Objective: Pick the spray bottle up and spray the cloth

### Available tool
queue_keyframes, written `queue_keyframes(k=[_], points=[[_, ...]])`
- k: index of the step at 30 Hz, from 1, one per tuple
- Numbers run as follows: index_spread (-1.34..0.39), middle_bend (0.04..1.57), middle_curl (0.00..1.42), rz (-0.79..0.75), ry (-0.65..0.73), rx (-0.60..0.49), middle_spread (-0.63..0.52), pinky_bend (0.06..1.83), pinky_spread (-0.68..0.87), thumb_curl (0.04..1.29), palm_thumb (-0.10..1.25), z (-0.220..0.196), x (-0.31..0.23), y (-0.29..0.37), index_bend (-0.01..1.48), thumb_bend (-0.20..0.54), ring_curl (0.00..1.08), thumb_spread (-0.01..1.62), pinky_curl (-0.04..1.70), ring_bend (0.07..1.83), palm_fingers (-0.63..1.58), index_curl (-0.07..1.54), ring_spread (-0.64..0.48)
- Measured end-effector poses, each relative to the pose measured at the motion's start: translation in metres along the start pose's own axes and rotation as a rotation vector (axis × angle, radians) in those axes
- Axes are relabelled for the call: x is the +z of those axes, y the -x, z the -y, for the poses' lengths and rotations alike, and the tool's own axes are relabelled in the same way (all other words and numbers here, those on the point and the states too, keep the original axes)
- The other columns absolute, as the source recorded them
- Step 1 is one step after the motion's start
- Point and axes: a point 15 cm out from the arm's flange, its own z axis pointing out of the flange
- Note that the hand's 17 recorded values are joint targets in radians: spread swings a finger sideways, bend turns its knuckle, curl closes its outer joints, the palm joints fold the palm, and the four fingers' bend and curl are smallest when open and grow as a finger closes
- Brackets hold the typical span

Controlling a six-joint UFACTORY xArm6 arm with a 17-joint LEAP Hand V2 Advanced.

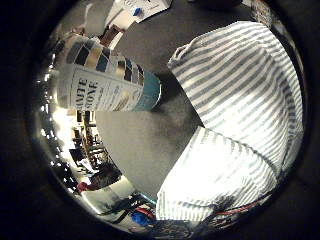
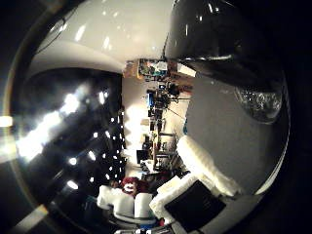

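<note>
The spray bottle [image 1: 105, 82] has a striped label and a pale blue band. It fills one side of the right little finger side palm view, close against the palm, and the room shows around it. The striped grey and white cloth [image 1: 240, 95] lies crumpled on the grey table [image 1: 165, 135] beyond the bottle. In the right thumb side palm view the dark ceiling with bright lights fills much of the picture. A white robot arm with a black panel shows there at the table's edge.
Papers and small items [image 1: 140, 10] lie on the table's far part past the bottle. A colourful thing [image 1: 140, 218] sits beside the cloth's edge. A dark glossy rounded part [image 2: 219, 49] stands close to the palm. A cluttered room shows beyond.
</note>
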Motion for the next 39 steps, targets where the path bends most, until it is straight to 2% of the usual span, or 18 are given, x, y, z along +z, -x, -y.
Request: queue_keyframes(k=[4, 14, 21, 27, 39], points=[[-0.36, 0.24, 0.39, -0.006, 0.005, -0.002, 0.1, 0.35, 0.43, 0.41, 0.68, -0.003, -0.008, 0.001, 0.19, -0.022, 0.34, 1.12, 0.66, 0.41, 0.0, 0.42, 0.16], [-0.34, 0.18, 0.32, -0.041, -0.008, -0.021, 0.13, 0.33, 0.45, 0.37, 0.68, -0.009, -0.043, 0.004, 0.17, -0.021, 0.28, 1.12, 0.47, 0.31, 0.06, 0.34, 0.19], [-0.32, 0.17, 0.28, -0.034, 0.042, 0.003, 0.13, 0.33, 0.45, 0.37, 0.67, -0.039, -0.075, 0.012, 0.18, -0.021, 0.27, 1.12, 0.41, 0.28, 0.08, 0.34, 0.2], [-0.32, 0.17, 0.26, -0.152, 0.076, -0.029, 0.14, 0.33, 0.45, 0.36, 0.63, -0.062, -0.118, 0.003, 0.19, -0.023, 0.26, 1.14, 0.37, 0.26, 0.1, 0.35, 0.2], [-0.32, 0.17, 0.24, -0.28, 0.082, -0.033, 0.15, 0.33, 0.44, 0.35, 0.6, -0.125, -0.212, 0.016, 0.2, -0.02, 0.25, 1.15, 0.34, 0.22, 0.11, 0.36, 0.21]])
